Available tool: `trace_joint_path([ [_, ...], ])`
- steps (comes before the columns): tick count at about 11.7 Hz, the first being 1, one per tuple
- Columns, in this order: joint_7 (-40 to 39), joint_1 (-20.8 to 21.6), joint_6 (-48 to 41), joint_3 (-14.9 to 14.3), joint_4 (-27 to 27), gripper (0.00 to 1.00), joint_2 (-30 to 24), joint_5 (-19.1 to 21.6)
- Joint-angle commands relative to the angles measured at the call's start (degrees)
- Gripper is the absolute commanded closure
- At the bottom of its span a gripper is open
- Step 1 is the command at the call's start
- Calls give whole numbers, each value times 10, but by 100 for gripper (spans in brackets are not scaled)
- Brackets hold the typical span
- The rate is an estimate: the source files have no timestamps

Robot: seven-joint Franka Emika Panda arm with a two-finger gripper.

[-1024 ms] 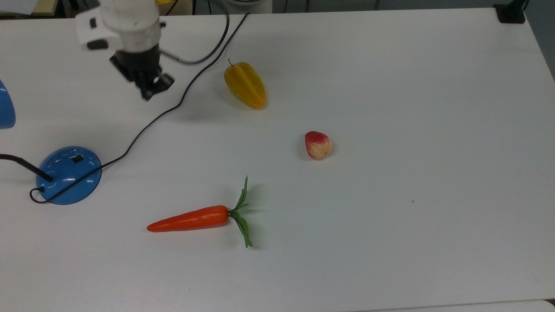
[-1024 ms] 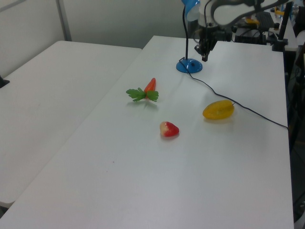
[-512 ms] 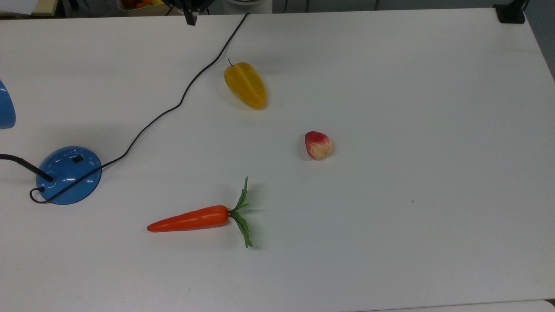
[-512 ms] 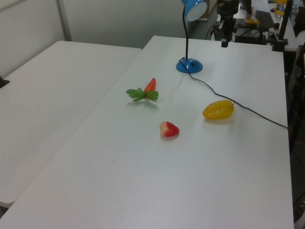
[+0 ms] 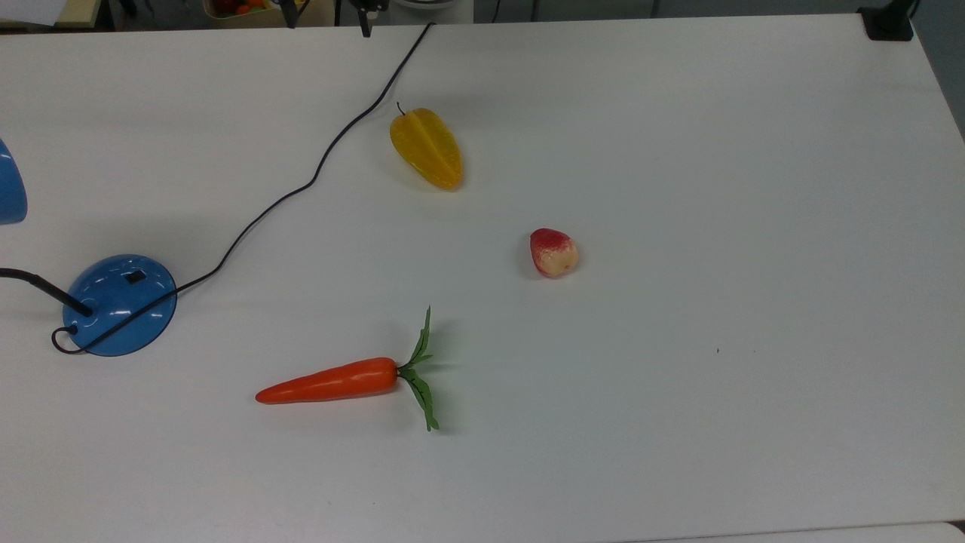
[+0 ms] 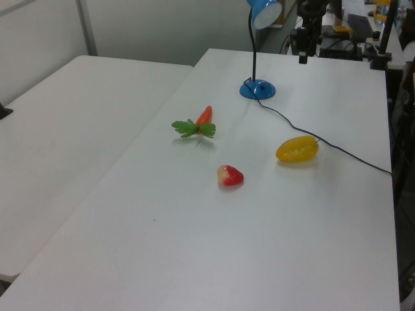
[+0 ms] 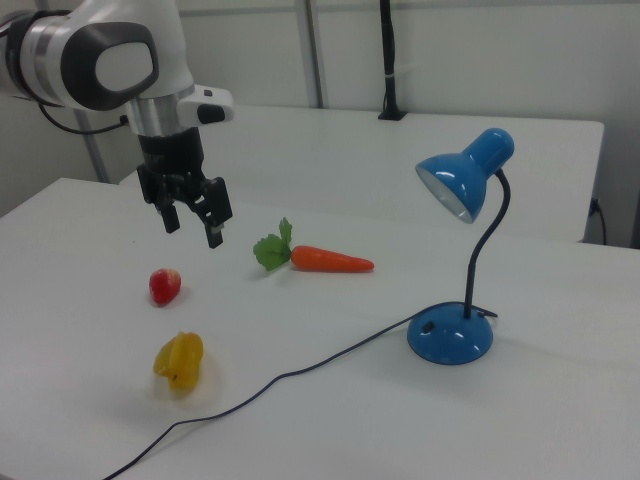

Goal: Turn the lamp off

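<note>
The blue lamp stands at the top view's left, with its dome base, small black switch and an edge of the shade. In the right view the base carries a black gooseneck up to the shade. In the left view the base sits at the table's far end. My gripper hangs open and holds nothing, high above the table and well away from the lamp. It appears at the top view's top edge and to the right of the shade in the left view.
The lamp's black cord snakes across the table from the base to the far edge. A yellow starfruit, a red and cream fruit and an orange carrot with green leaves lie on the white table.
My gripper has left its spot near the lamp base, rising and pulling back to the top view's top edge. Its fingers have spread apart. The lamp and fruit have not moved.
</note>
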Motion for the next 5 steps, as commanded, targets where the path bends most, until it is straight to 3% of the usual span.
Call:
trace_joint_path([
  [1, -12, -9, -17, 0, 15, 0, 3, 6],
  [5, -12, -19, -17, -3, 15, 0, 1, 10],
])
